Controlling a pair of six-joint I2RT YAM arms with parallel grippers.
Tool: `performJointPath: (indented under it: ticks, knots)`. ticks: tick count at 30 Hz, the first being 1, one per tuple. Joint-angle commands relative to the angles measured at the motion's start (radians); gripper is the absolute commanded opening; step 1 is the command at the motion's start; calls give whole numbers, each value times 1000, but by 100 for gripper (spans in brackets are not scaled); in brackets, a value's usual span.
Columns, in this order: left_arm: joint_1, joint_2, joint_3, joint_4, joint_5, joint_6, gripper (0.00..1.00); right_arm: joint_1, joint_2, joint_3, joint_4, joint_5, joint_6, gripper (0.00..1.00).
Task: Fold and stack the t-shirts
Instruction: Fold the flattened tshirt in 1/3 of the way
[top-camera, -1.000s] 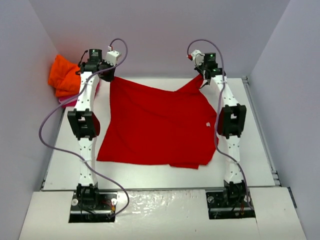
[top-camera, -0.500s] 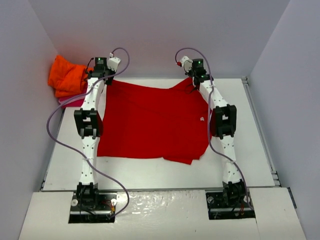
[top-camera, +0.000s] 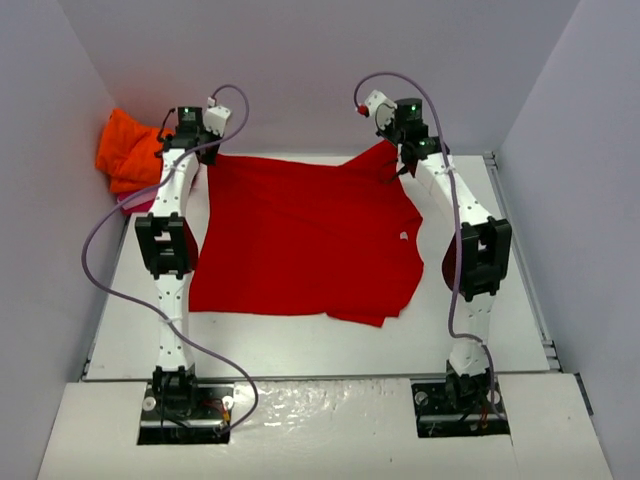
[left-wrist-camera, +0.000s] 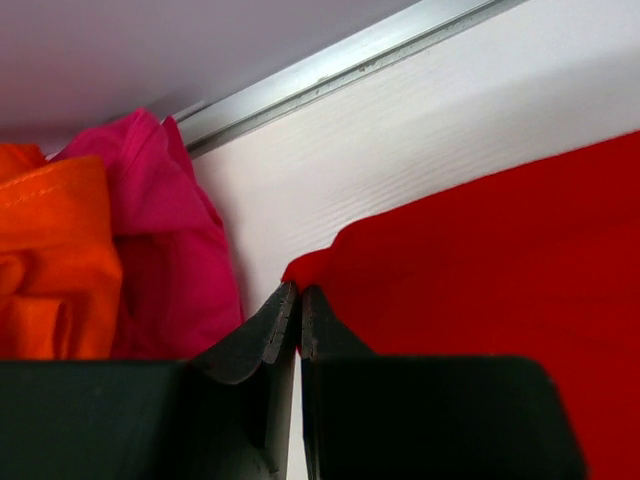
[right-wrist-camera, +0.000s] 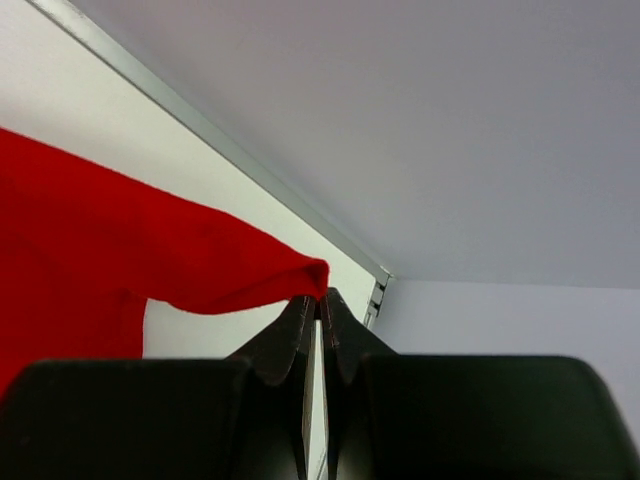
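The red t-shirt (top-camera: 300, 240) lies spread on the white table, its small white neck label (top-camera: 403, 238) at the right. My left gripper (top-camera: 205, 152) is shut on the shirt's far left corner (left-wrist-camera: 310, 270). My right gripper (top-camera: 392, 152) is shut on the far right corner (right-wrist-camera: 310, 278) and holds it lifted, so the cloth rises in a peak. The orange t-shirt (top-camera: 125, 150) is bunched at the far left against the wall, with the pink t-shirt (left-wrist-camera: 165, 230) under and beside it.
The table (top-camera: 320, 340) is boxed in by grey walls at the back and sides. A metal rail (left-wrist-camera: 340, 65) runs along the far edge. The arms' bases (top-camera: 185, 400) sit at the near edge.
Both grippers stayed shut on the red shirt's far corners. The right gripper rose and shifted right, the left shifted left, pulling the far edge tauter.
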Motion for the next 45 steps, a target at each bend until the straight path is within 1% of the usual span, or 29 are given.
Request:
performJointPath:
  ticks: [1, 2, 4, 8, 12, 17, 21, 26, 29, 31, 33, 36, 38, 45]
  knots:
    - [48, -182, -51, 58, 16, -26, 0, 28, -164, -106, -34, 2, 17, 0]
    - [50, -189, -75, 58, 19, -28, 0, 34, -174, -120, -42, 0, 18, 0]
    - [53, -243, -151, 51, 51, 0, 0, 52, -231, -224, -93, -24, 18, 0]
    - [55, -318, -304, 48, 77, 17, 0, 85, -310, -365, -150, -51, 17, 0]
    - [58, -351, -357, 44, 124, 8, 0, 90, -333, -430, -215, -110, 31, 0]
    - [60, -382, -431, 30, 151, 18, 0, 95, -327, -464, -241, -91, 59, 0]
    - [80, -459, -573, 71, 147, 64, 0, 79, -332, -507, -241, -91, 64, 0]
    - [109, -519, -750, 104, 153, 121, 0, 13, -324, -521, -245, -100, 68, 0]
    - [117, -558, -825, 153, 138, 147, 0, -17, -341, -517, -247, -114, 70, 0]
    - [136, -561, -838, 161, 136, 146, 0, -39, -355, -490, -255, -138, 88, 0]
    - [160, -551, -826, 167, 161, 124, 0, -43, -363, -477, -267, -127, 79, 0]
    - [171, -529, -787, 134, 167, 127, 0, -52, -377, -430, -281, -115, 81, 0]
    - [173, -538, -796, 147, 166, 134, 0, -50, -392, -415, -299, -126, 76, 0]
    - [174, -547, -835, 162, 173, 152, 0, -29, -427, -459, -385, -194, 69, 0]
